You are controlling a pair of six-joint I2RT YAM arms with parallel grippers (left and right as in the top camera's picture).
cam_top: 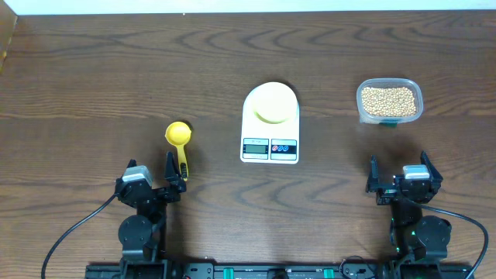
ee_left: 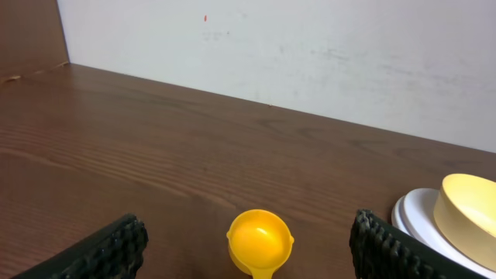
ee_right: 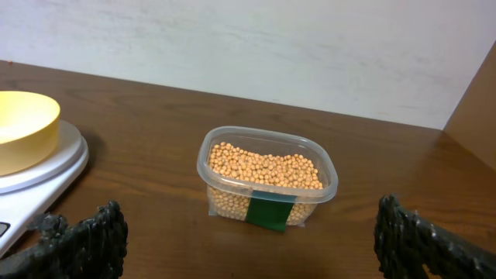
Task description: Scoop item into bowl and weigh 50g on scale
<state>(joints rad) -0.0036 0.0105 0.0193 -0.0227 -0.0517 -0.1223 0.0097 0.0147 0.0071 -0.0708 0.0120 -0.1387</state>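
Between yellow scoop point(cam_top: 178, 135) and bean container point(cam_top: 389, 121) stands the scale point(cam_top: 270, 133).

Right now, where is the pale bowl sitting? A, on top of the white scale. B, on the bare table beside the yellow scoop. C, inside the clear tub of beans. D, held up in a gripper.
A: the bowl rests on the scale, with the scoop lying apart on one side and the clear tub standing on the other.
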